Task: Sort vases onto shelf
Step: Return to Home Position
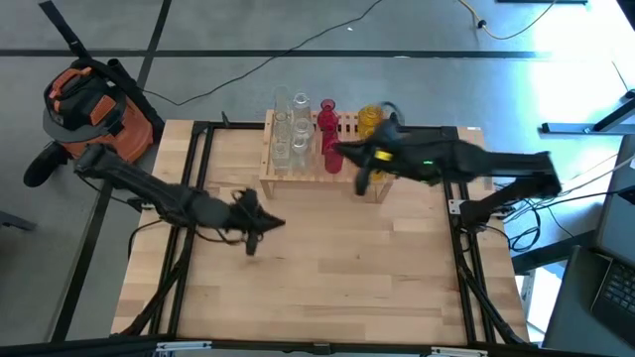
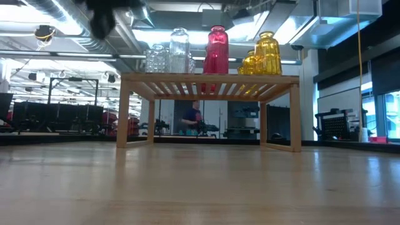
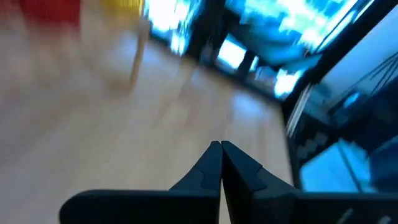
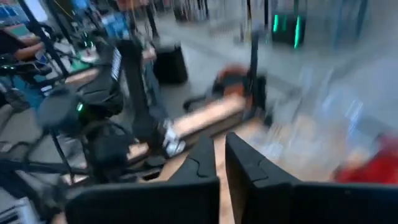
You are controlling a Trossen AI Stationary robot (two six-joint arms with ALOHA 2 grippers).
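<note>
The light-wood shelf (image 1: pixel 319 171) (image 2: pixel 209 79) stands on its side legs at the table's far middle. On its slatted top stand clear vases (image 1: pixel 285 127) (image 2: pixel 179 50), red vases (image 1: pixel 327 126) (image 2: pixel 216 50) and yellow vases (image 1: pixel 369 119) (image 2: pixel 267 54), grouped by colour from left to right. My right gripper (image 1: pixel 337 150) (image 4: pixel 219 155) hovers over the shelf's front edge beside the red vases, shut and with nothing in it. My left gripper (image 1: pixel 268 223) (image 3: pixel 221 155) is shut and empty, above the bare table left of centre, nearer than the shelf.
An orange and black bag-like thing (image 1: pixel 89 101) sits on the floor beyond the table's far left corner. Black frame rails (image 1: pixel 193 188) run along both table sides. Bare tabletop (image 1: pixel 357 278) lies nearer than the shelf. A person (image 2: pixel 192 117) shows far off in the room.
</note>
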